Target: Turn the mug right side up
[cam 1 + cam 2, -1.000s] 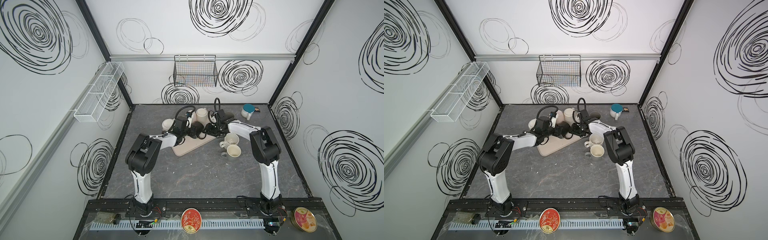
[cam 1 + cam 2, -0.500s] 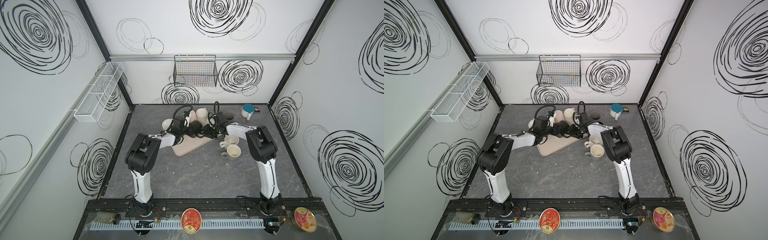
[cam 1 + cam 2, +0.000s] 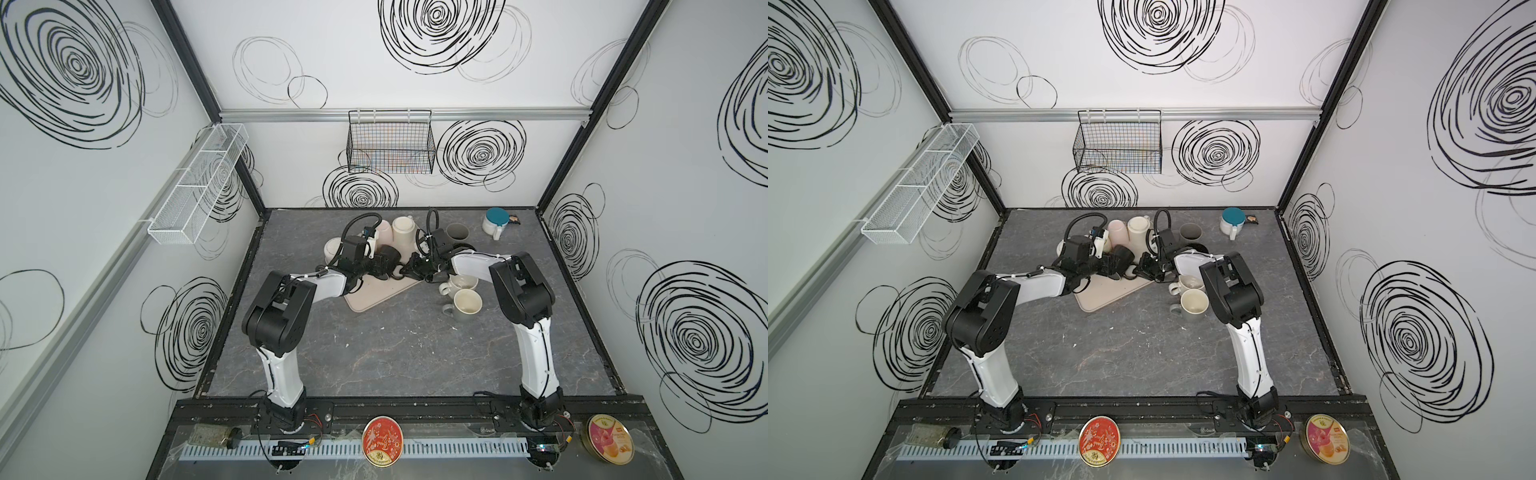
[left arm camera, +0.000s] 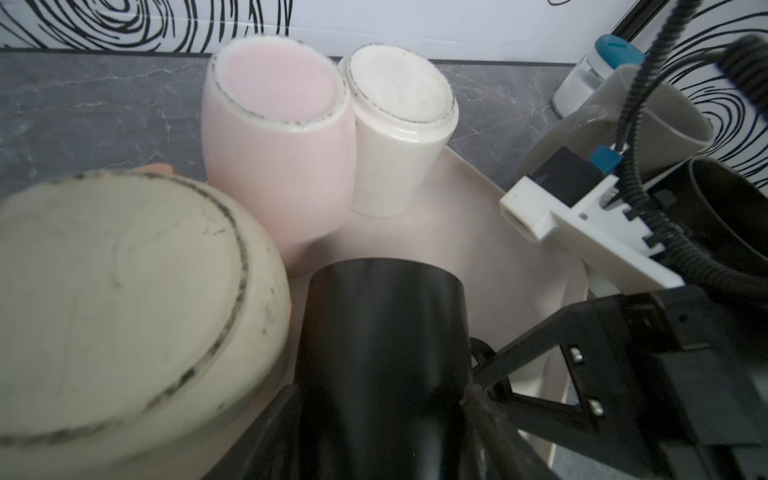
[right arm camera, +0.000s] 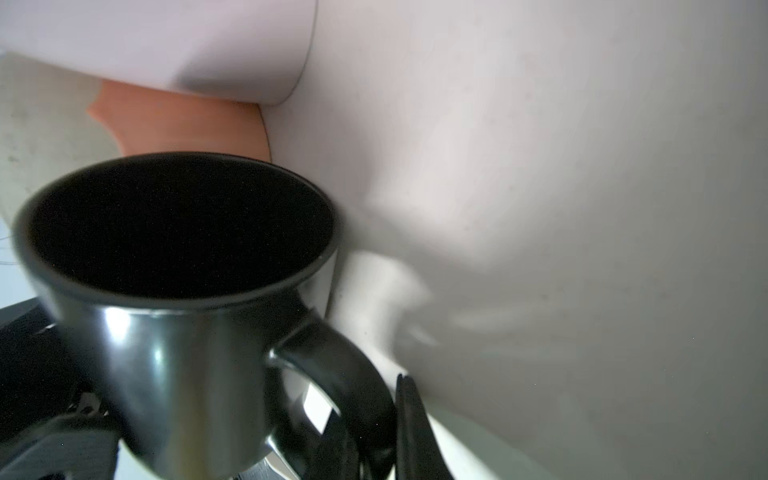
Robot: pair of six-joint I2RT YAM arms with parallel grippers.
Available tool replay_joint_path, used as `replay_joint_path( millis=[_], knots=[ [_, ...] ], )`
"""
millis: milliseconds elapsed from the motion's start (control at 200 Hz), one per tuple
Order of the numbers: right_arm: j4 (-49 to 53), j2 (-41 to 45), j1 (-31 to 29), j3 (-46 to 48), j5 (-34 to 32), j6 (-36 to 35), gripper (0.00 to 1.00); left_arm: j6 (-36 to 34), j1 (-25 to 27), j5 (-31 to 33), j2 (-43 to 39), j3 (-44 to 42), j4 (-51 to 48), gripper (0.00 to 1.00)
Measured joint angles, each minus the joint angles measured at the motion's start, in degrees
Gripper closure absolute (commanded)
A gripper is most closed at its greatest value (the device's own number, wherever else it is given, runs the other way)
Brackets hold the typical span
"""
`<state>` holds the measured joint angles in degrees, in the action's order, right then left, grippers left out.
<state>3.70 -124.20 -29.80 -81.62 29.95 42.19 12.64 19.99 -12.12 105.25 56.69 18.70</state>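
crowded tray (image 3: pixel 374 297): right gripper (image 3: pixel 402 272) pinches black mug (image 5: pixel 183 332) handle; left gripper (image 3: pixel 375 266) straddles its body, grip unclear; front table (image 3: pixel 395 353) open.

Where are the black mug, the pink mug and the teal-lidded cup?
black mug (image 4: pixel 382 332), left wrist view, on its side wall.
pink mug (image 4: pixel 276 89), left wrist view, on its upturned base.
teal-lidded cup (image 3: pixel 498 216), in a top view, on its teal lid.

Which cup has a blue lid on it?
The white cup at the far right, near the back wall. Only it wears a teal-blue lid; no other is covered.
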Motion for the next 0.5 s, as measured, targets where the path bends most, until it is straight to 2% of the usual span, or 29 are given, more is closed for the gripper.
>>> replay_joint_path(
  millis=[190,495],
  knots=[
    [1.05,6.64,-2.43,3.48,-6.40,-4.17,1.00,0.46,-0.24,-1.55,-6.73,-2.60,-5.27,0.32],
    [1.73,21.05,-6.71,8.94,-18.86,-10.25,1.00,1.81,0.50,-4.59,-20.81,-7.21,-8.50,0.30]
  ],
)
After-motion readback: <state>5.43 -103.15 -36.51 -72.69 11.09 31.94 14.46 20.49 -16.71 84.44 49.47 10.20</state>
